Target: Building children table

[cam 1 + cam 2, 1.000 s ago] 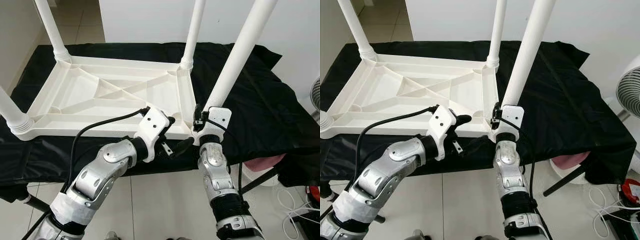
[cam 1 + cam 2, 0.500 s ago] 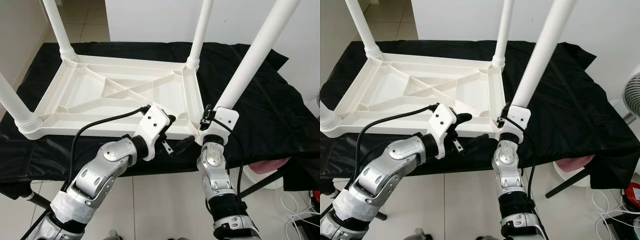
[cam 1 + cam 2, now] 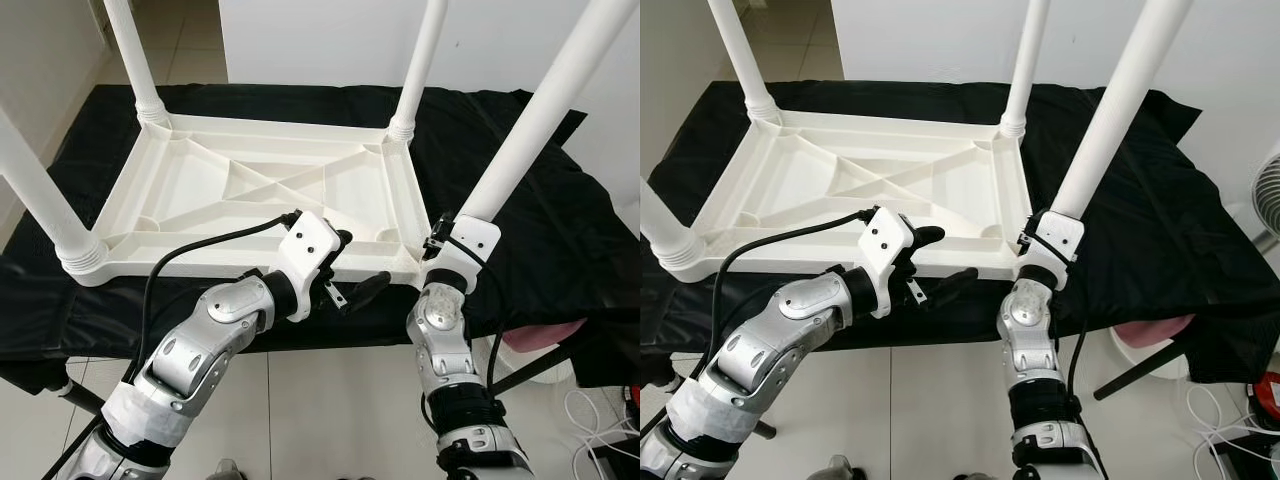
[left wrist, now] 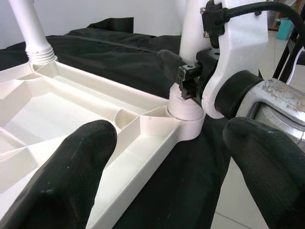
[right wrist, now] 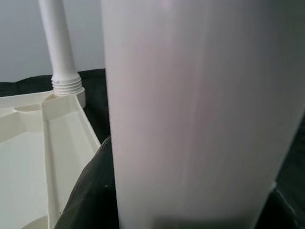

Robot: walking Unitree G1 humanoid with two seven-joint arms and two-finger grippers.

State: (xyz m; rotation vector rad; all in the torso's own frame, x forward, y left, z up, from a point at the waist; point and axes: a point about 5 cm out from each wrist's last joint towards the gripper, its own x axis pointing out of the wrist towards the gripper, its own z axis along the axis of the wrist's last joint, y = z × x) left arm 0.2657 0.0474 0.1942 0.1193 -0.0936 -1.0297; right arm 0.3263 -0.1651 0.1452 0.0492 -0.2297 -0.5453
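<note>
— Black cloth (image 3: 520, 215) covers our bench; the upturned white tabletop (image 3: 250, 200) lies mid-frame.
— Our right gripper (image 4: 190, 78) clamps the near-right leg (image 3: 530, 130) at its base; the head views hide that behind the wrist.
— Our left gripper (image 3: 345, 270) hovers spread and empty at the tabletop's near edge.

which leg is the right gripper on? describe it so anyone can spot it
On the black-draped table lies an upturned white tabletop with four legs pointing up. It's the near-right corner leg, the one with the right gripper clamped at its base.
</note>
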